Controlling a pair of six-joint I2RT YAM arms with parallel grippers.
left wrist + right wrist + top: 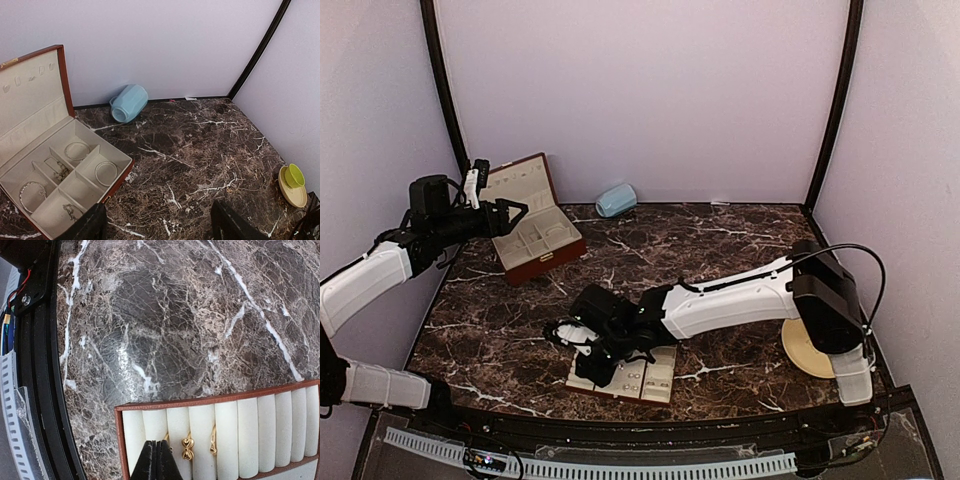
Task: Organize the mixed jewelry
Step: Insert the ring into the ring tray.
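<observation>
- Gold rings seated between cream rolls of tray, near front edge of tabletop.
- Right pincer pressed together, empty; lower tip-first beside a ring.
- Left pincer spread, idle.

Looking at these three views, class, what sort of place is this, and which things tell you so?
Probably a robot test booth, not a home: plain lilac walls enclose a dark marble-patterned table, with two arms bolted at its edge. The open jewelry box and ring tray look like staged props.
</observation>
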